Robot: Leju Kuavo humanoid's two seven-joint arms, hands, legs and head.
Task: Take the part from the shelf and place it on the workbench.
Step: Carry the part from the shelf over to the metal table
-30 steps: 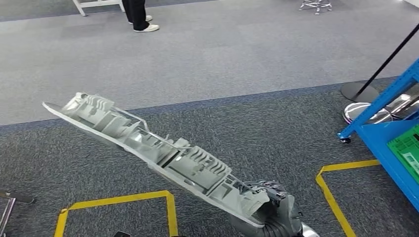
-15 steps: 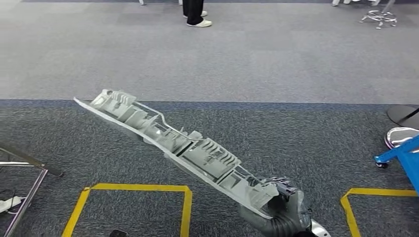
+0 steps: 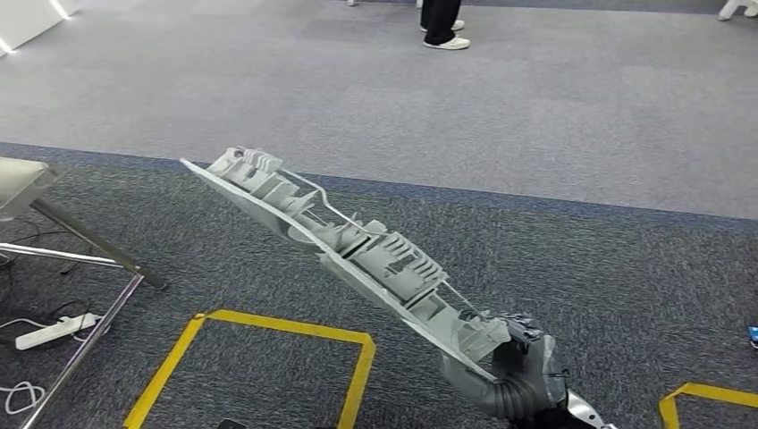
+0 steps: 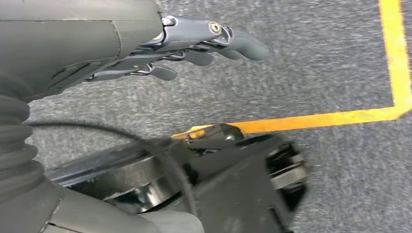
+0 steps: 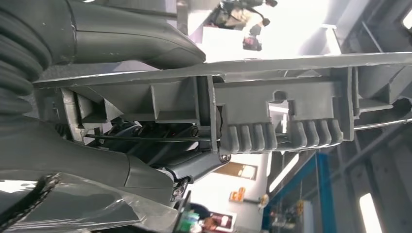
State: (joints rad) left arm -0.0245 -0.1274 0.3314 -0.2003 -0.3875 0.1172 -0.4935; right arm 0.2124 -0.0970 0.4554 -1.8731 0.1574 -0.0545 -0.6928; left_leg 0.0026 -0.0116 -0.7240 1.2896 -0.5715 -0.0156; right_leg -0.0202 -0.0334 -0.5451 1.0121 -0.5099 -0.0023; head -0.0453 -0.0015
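Head view: long grey part [image 3: 357,255], gripped at its near end by right robot hand [image 3: 511,362]; long axis runs up-left, out over carpet. Left robot hand [image 4: 194,46] empty, fingers loosely extended, hanging above floor. Counter corner [image 3: 22,183] far left.

Part [image 3: 357,255] in right hand [image 3: 514,371] above carpet, floor tape [image 3: 268,326] below, table legs [image 3: 85,241] left, person's feet [image 3: 444,40] far behind.
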